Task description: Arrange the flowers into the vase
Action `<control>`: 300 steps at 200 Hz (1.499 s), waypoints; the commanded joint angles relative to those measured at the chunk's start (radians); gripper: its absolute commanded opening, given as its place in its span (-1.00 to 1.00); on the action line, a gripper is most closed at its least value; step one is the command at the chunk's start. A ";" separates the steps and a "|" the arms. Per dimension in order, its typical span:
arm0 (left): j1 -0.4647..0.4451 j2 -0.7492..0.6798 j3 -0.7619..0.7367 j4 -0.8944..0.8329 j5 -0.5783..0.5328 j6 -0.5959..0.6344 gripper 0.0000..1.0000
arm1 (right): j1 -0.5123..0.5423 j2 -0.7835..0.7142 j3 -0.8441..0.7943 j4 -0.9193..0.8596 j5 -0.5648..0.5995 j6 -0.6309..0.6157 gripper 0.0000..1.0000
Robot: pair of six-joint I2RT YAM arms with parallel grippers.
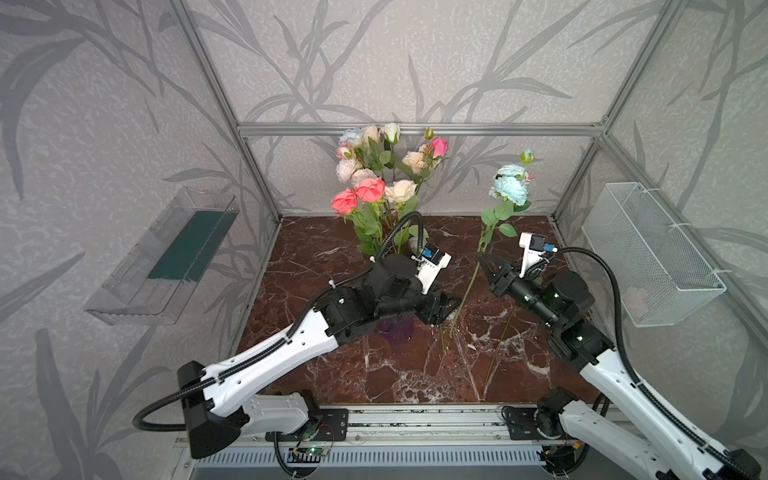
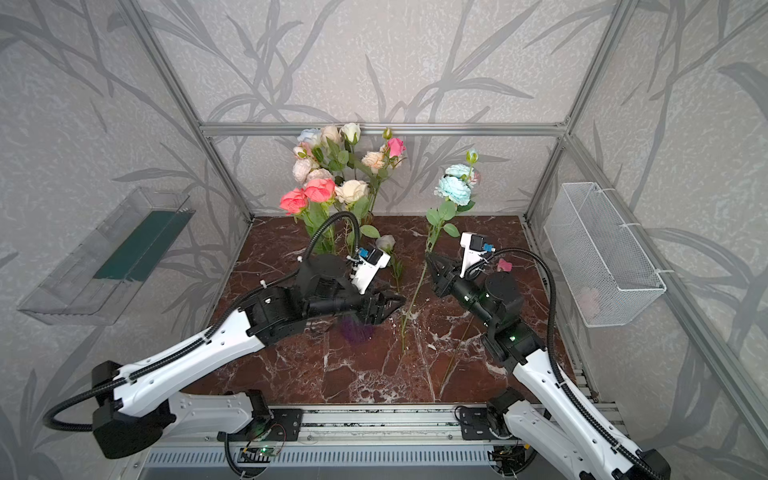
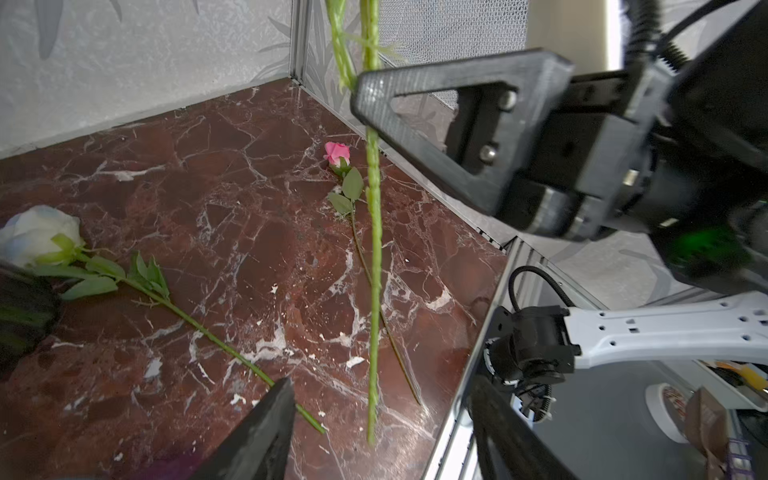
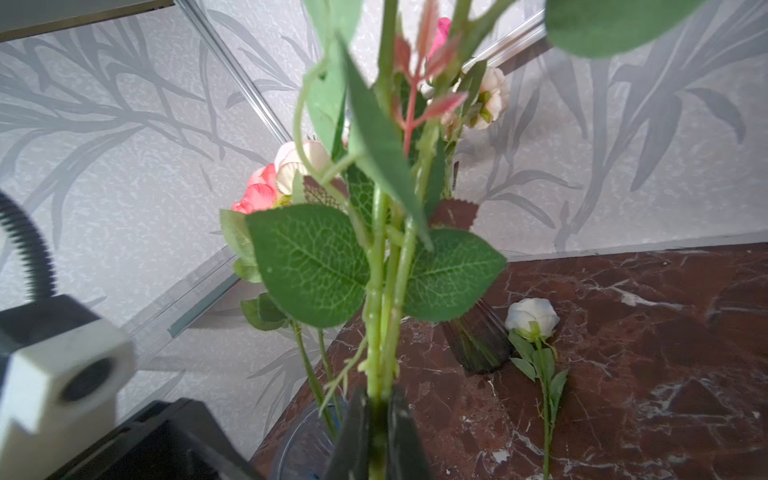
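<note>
Reaching forward, right jaws pinch the pale-blue flower [image 1: 509,189] upright; left jaws gape beside its stem.

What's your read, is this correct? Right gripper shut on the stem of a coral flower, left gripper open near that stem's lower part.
Wrong colour: the flower in the right gripper is pale blue, not coral, as both top views show. The rest holds: right gripper shut on its stem, left gripper open near the stem's lower part.
</note>
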 commanded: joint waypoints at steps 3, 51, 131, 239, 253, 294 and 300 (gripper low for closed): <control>-0.005 0.040 0.069 0.090 -0.026 0.055 0.36 | 0.015 -0.057 -0.017 0.018 -0.028 0.010 -0.96; -0.009 0.127 0.114 0.143 0.016 0.063 0.21 | 0.025 -0.087 -0.038 0.012 -0.065 0.060 -0.96; -0.008 0.178 0.113 0.159 0.068 0.057 -0.26 | 0.030 -0.080 -0.047 0.034 -0.098 0.094 -0.96; -0.008 -0.039 0.007 0.255 -0.223 0.200 -1.00 | 0.031 -0.219 -0.050 -0.073 0.011 -0.002 0.05; -0.008 -0.092 -0.022 0.282 -0.281 0.266 -1.00 | 0.030 -0.247 -0.072 -0.085 0.072 -0.006 0.08; -0.004 -0.166 -0.081 0.356 -0.438 0.458 -1.00 | 0.030 -0.259 -0.098 -0.108 0.130 -0.010 0.10; 0.001 -0.164 -0.083 0.356 -0.453 0.474 -1.00 | 0.029 -0.255 -0.098 -0.106 0.128 -0.010 0.10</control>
